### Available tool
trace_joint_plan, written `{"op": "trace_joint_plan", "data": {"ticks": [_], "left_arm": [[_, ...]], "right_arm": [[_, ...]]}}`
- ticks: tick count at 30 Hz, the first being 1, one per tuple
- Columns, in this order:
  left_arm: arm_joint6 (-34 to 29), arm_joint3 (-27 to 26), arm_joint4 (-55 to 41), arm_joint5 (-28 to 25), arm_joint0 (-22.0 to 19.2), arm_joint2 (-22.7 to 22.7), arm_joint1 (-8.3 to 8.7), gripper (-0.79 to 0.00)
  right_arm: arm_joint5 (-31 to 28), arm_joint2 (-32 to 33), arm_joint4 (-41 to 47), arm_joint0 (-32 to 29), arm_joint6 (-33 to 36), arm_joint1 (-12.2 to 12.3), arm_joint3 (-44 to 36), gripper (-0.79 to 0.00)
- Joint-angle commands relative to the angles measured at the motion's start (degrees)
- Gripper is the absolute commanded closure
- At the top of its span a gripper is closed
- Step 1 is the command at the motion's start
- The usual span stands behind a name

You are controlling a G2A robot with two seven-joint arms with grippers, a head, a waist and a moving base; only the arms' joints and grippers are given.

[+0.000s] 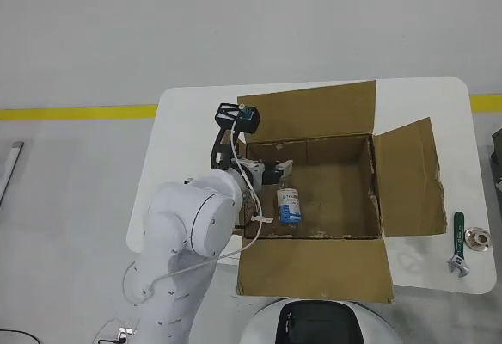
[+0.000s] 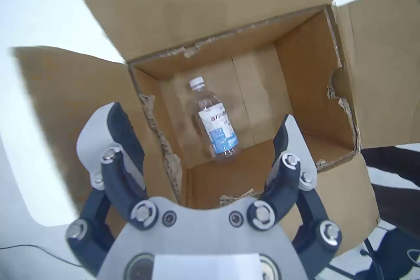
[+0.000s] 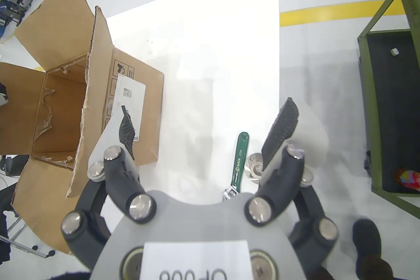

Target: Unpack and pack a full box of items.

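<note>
Hovering over one edge of the open box, the left pincer point(image 2: 201, 115) has its two dark-padded fingers point(image 2: 123, 130) spread wide, with nothing between them. Below it, seen through the gap between those fingers, a clear plastic bottle with a white cap and a blue-and-white label point(image 2: 215, 127) lies on its side on the box floor. Its base is nearer the pincer and its cap points away. The bottle touches neither finger. From above, it sits close to the box wall under the left pincer point(image 1: 272, 168), with bare cardboard floor stretching off to the far side.

Around the bottle point(image 1: 288, 206) stands the brown cardboard box with four flaps folded outward point(image 2: 295, 64); the top edges of its walls are torn and ragged. Beneath the box point(image 1: 337, 146) is a white table with rounded corners point(image 1: 191, 129).

Well apart from the box, the right pincer point(image 3: 208, 109) hangs above the table point(image 3: 213, 48), its ribbed fingers point(image 3: 282, 127) also spread and holding nothing. Just under it lie a green-handled adjustable wrench with a steel head point(image 3: 239, 160) and, beside that, a small round metal flange point(image 3: 254, 166); in the top view the wrench point(image 1: 458, 241) and flange point(image 1: 476, 238) rest near the table's edge. Farther out from this pincer stands an olive-green metal cart with a dark tray point(image 3: 387, 97), and beyond it a yellow line point(image 3: 328, 12) crosses the grey floor.
</note>
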Motion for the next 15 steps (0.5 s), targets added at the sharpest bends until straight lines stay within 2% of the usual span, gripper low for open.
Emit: {"op": "trace_joint_plan", "data": {"ticks": [1, 7, 10, 13, 15], "left_arm": [[2.1, -1.8, 3.1, 0.8, 1.3, -3.0, 0.37, -0.785], [4.2, -5.3, 10.5, 0.6, 5.6, -9.0, 1.29, -0.785], [4.9, -4.7, 12.3, 1.1, 7.6, -11.6, 1.56, -0.785], [4.9, -4.2, 16.2, 0.3, 9.0, -13.0, 1.88, -0.785], [4.3, -3.9, 17.1, 0.7, 9.4, -13.9, 1.94, -0.785]], "right_arm": [[0.0, 0.0, 0.0, 0.0, 0.0, 0.0, 0.0, -0.785], [0.0, 0.0, 0.0, 0.0, 0.0, 0.0, 0.0, -0.785], [-0.7, -0.6, -0.2, -0.3, -0.1, 0.0, 0.0, -0.785], [-0.9, -1.6, -5.5, -1.7, 1.4, 0.2, -0.7, -0.785], [0.9, -2.8, -7.9, -2.6, 5.0, 0.4, -1.0, -0.785]]}}
